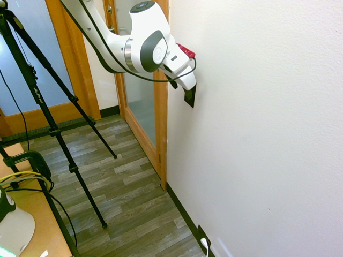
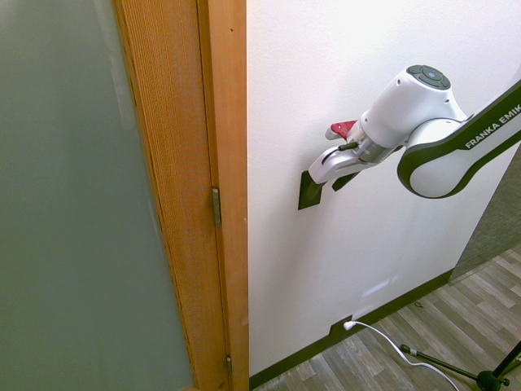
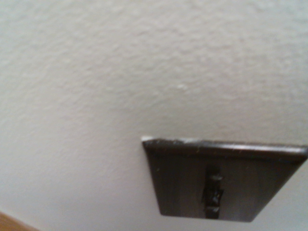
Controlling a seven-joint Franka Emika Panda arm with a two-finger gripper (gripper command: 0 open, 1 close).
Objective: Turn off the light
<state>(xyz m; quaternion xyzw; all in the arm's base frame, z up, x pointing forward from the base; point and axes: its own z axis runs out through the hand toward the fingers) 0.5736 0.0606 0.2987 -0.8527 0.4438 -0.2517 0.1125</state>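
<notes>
We see the white arm reaching to the pale textured wall [image 1: 257, 134], its gripper [image 1: 188, 92] angled down and tipped toward the switch [image 2: 309, 190], a small black upright plate mounted on that wall just beside the wooden door frame [image 2: 224, 163]. In both outside views the gripper's body covers the upper part of the plate, but most of it still shows, and we cannot tell whether anything touches it. The fingers themselves are mostly lost against the dark plate; from what little shows, and with nothing between them, we take them to be spread wide, holding nothing. A red part [image 2: 343, 129] sits on the top of the hand. The wrist view gives us the plate close up but blurred: its edge catches a thin line of light, and a small toggle [image 3: 212, 192] stands in the middle, too soft for us to read which way it is thrown. No lamp shows in any view. Low on the wall, at the dark baseboard, a dark outlet [image 1: 202, 235] carries a white plug [image 2: 349, 325], well apart from the switch. A frosted glass door [image 2: 73, 204] fills the frame, and the floor [image 1: 123, 187] is grey wood plank.
</notes>
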